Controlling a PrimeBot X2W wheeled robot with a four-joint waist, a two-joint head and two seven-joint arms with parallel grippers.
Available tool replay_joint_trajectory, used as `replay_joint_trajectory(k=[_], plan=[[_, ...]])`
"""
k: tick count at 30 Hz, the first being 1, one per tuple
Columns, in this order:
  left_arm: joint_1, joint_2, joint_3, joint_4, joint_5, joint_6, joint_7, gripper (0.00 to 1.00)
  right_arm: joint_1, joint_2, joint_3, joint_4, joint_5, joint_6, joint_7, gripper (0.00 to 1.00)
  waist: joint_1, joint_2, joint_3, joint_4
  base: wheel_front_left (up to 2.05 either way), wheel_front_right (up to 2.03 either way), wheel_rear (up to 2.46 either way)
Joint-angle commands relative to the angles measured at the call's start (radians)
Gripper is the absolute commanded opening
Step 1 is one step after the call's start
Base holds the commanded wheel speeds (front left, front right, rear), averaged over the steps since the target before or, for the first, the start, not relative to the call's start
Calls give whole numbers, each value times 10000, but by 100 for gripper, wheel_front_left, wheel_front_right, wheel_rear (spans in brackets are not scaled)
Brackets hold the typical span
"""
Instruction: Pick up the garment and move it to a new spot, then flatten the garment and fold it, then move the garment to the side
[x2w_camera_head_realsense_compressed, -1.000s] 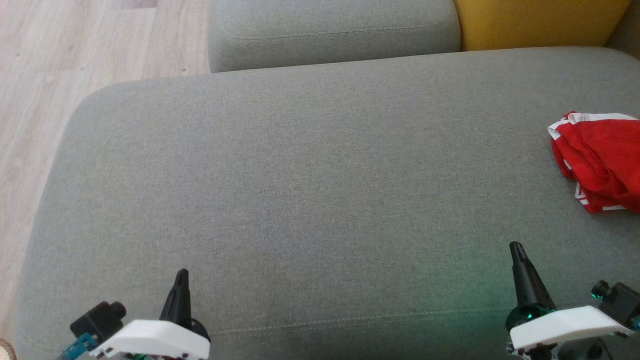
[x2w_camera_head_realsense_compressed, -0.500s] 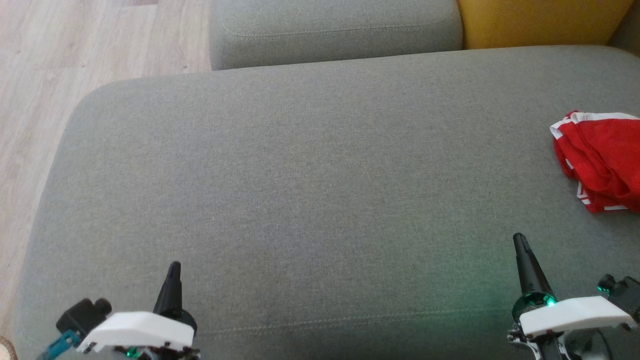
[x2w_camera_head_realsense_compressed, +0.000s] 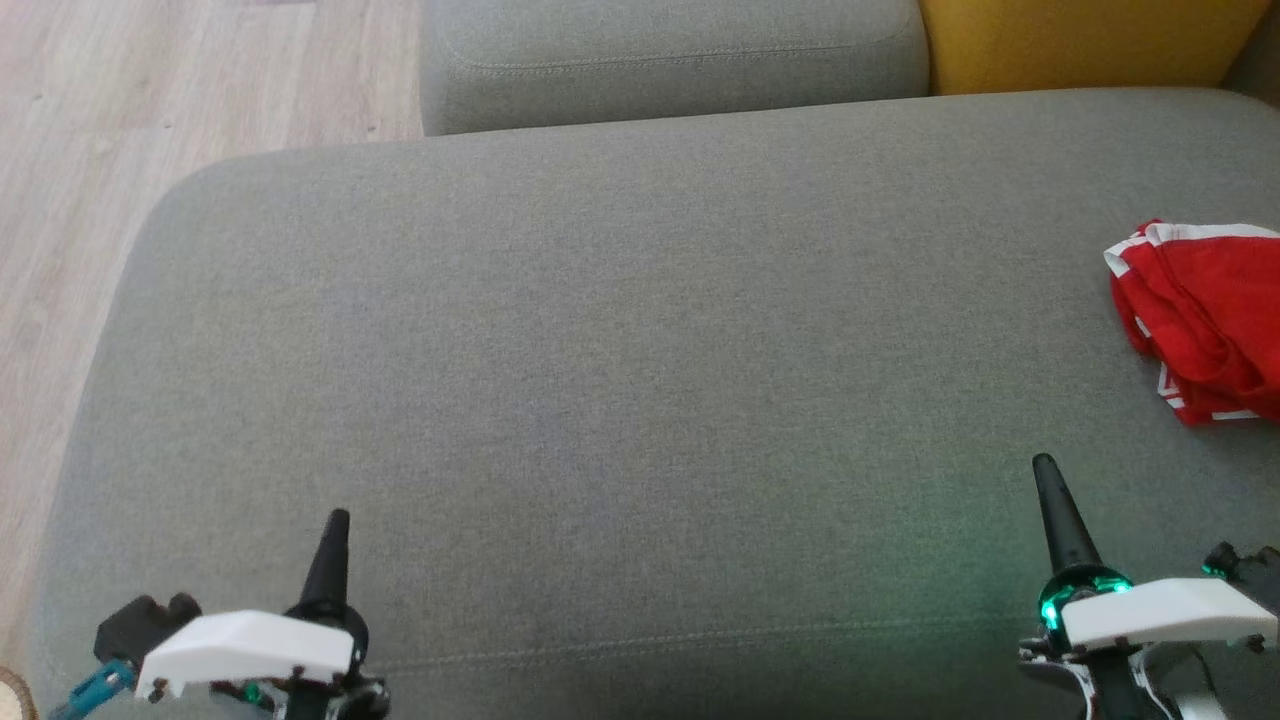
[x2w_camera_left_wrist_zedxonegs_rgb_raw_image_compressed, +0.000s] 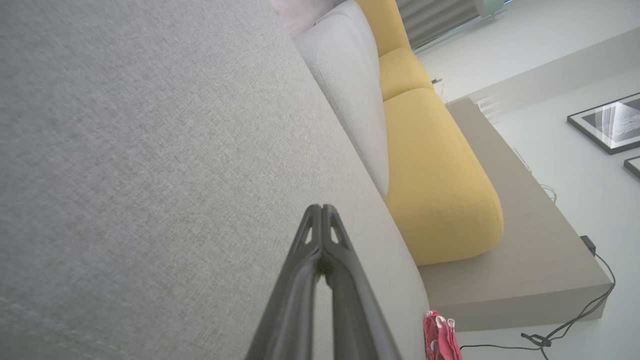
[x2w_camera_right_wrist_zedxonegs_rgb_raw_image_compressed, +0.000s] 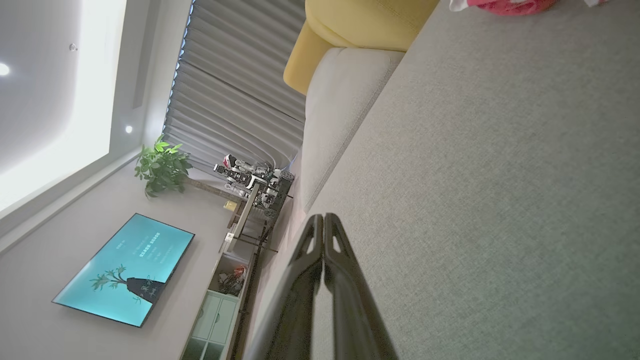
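Hovering over the near edge of the grey sofa seat (x2w_camera_head_realsense_compressed: 640, 350), the left jaws are showing at the lower left of the head view, one dark finger (x2w_camera_head_realsense_compressed: 328, 570) pointing away from the robot. The left wrist view is showing those jaws pressed together, tip against tip, the fingers (x2w_camera_left_wrist_zedxonegs_rgb_raw_image_compressed: 295, 300) held above the grey fabric. The right jaws are sitting at the lower right of the head view, their finger (x2w_camera_head_realsense_compressed: 1060, 530) leaning slightly to the left. A green glow is shining at the base of that finger. The right wrist view is showing them closed as well, fingers (x2w_camera_right_wrist_zedxonegs_rgb_raw_image_compressed: 297, 300) meeting at the tips.

Farther out, the red garment (x2w_camera_head_realsense_compressed: 1205, 320) with white trim is lying crumpled at the right end of the seat. The right edge of the head view is cutting it off. It is lying ahead of the right jaws and to their right, well apart from them. The garment is peeking in at the top edge of the right wrist view (x2w_camera_right_wrist_zedxonegs_rgb_raw_image_compressed: 505, 4) and at the bottom edge of the left wrist view (x2w_camera_left_wrist_zedxonegs_rgb_raw_image_compressed: 440, 337).

Beyond the seat, a grey back cushion (x2w_camera_head_realsense_compressed: 670, 55) is resting beside a yellow cushion (x2w_camera_head_realsense_compressed: 1080, 40). A pale wooden floor (x2w_camera_head_realsense_compressed: 150, 100) is running along the robot's left. In the distance, the right wrist view is catching a lit television (x2w_camera_right_wrist_zedxonegs_rgb_raw_image_compressed: 122, 270), a green plant (x2w_camera_right_wrist_zedxonegs_rgb_raw_image_compressed: 162, 170) and grey blinds (x2w_camera_right_wrist_zedxonegs_rgb_raw_image_compressed: 235, 85). The left wrist view is catching a framed picture (x2w_camera_left_wrist_zedxonegs_rgb_raw_image_compressed: 602, 122) and a dark cable (x2w_camera_left_wrist_zedxonegs_rgb_raw_image_compressed: 565, 330).
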Motion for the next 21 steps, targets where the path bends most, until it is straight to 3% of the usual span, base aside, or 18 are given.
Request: replay_joint_trajectory(k=[1, 21], plan=[[-716, 138, 415, -234, -285, -131, 49, 0, -557, -189, 67, -252, 311, -1, 81, 0, 0, -1, 4, 2, 0, 0, 0], [-1255, 133, 1086, 83, -2711, -692, 629, 0, -1017, -201, -102, 102, 2738, -1, 658, 0, 0, -1, 76, 45, 0, 0, 0]])
